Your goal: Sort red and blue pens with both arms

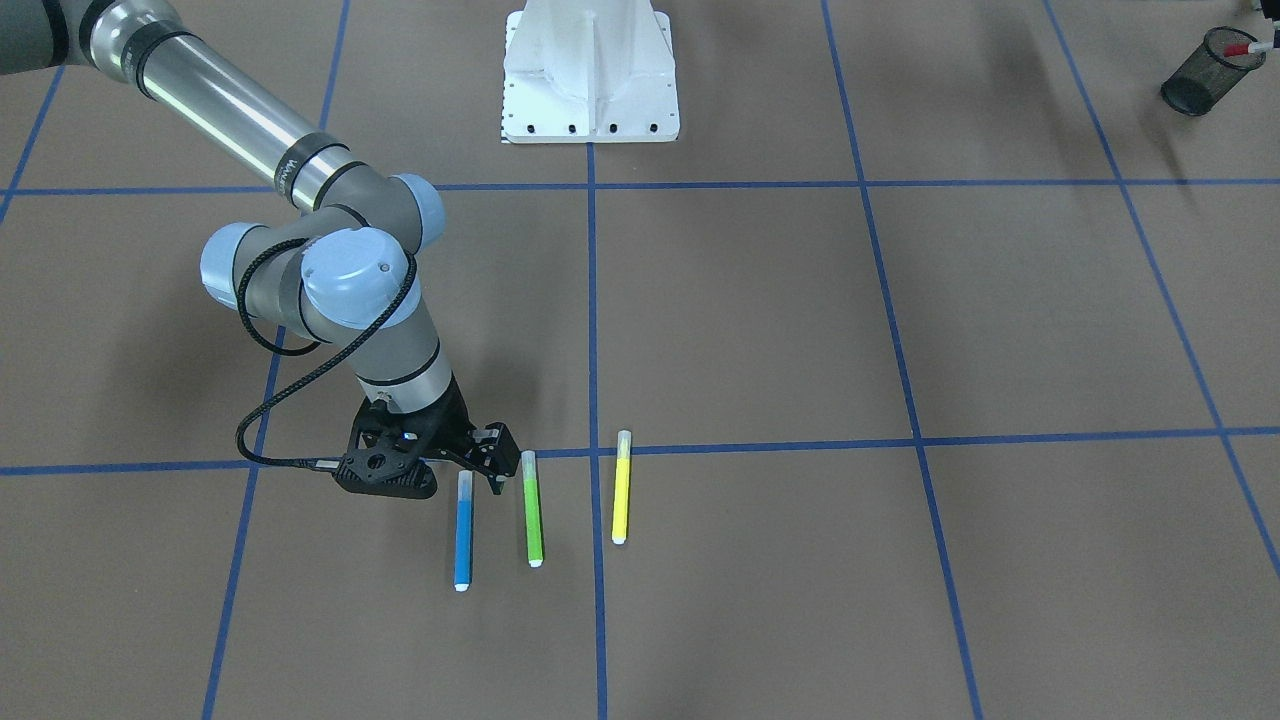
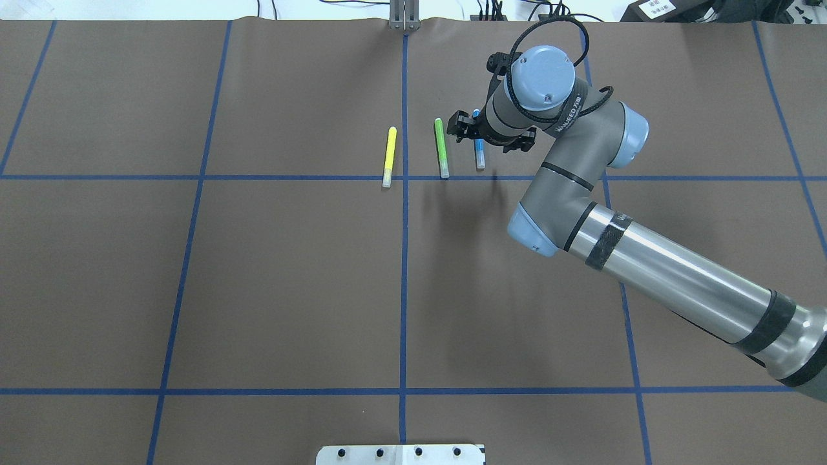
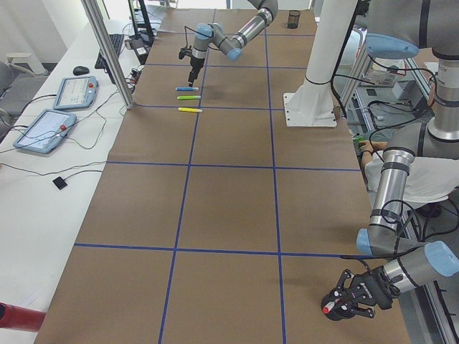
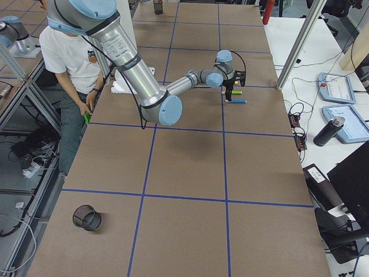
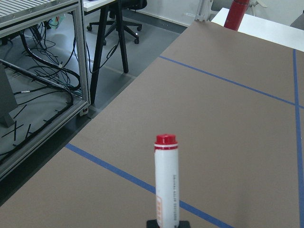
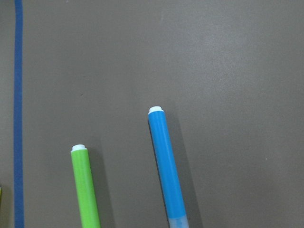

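Observation:
The blue pen (image 1: 463, 535) lies on the brown table beside two other markers, its greyish cap toward the robot. My right gripper (image 2: 488, 134) hangs just over that cap end, open, with a finger on either side. In the right wrist view the blue pen (image 6: 166, 161) fills the middle and no fingers show. The red pen (image 5: 166, 180), white-barrelled with a red cap, sticks straight out of my left gripper (image 5: 167, 224), which is shut on its lower end. In the front-facing view the red pen (image 1: 1240, 48) sits at the rim of a black mesh cup (image 1: 1205, 72).
A green marker (image 1: 533, 510) lies right next to the blue pen, and a yellow marker (image 1: 621, 490) farther along. A second mesh cup (image 4: 86, 218) stands at the table's right end. The white robot base (image 1: 590, 75) is at mid-table. A seated person (image 4: 72, 57) is beside the table.

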`<state>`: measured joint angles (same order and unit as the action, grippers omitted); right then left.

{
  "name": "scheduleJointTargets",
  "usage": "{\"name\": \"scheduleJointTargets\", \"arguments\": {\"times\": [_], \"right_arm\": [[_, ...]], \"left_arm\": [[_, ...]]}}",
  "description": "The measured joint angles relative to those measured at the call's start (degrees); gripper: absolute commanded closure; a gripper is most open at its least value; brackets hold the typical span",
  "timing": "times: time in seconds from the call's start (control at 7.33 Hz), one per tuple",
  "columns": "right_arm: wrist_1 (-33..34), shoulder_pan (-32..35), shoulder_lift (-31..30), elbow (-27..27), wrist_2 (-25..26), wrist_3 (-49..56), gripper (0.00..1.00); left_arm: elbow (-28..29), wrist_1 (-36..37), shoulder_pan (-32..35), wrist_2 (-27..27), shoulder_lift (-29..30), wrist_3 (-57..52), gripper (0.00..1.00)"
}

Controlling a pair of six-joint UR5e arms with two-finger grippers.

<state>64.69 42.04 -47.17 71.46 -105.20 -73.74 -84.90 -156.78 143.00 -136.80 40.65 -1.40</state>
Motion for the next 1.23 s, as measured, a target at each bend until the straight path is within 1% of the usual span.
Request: {"name": "scheduleJointTargets", "arguments": {"times": [0.14, 0.27, 0.68, 0.95, 1.23], "right_arm": [[0.02, -0.01, 0.11, 0.00, 0.00, -0.13, 0.01], [0.06, -0.03, 0.24, 0.00, 0.00, -0.24, 0.01], [0.09, -0.03, 0.37, 0.00, 0.00, -0.81, 0.01], [0.09, -0.03, 0.34, 0.00, 0.00, -0.87, 0.01], [0.09, -0.03, 0.33, 0.00, 0.00, -0.95, 0.01]], "left_arm": [[0.02, 0.18, 0.03, 0.53, -0.56, -1.65, 0.14], [0.04, 0.30, 0.06, 0.95, -1.10, -3.18, 0.00], [0.07, 0.64, 0.62, 1.34, -1.60, -5.65, 0.00], [-0.52, 2.35, 0.74, 1.22, -1.55, -6.24, 0.00], [-5.69, 9.00, 0.79, 1.24, -1.17, -6.64, 0.00]]}}
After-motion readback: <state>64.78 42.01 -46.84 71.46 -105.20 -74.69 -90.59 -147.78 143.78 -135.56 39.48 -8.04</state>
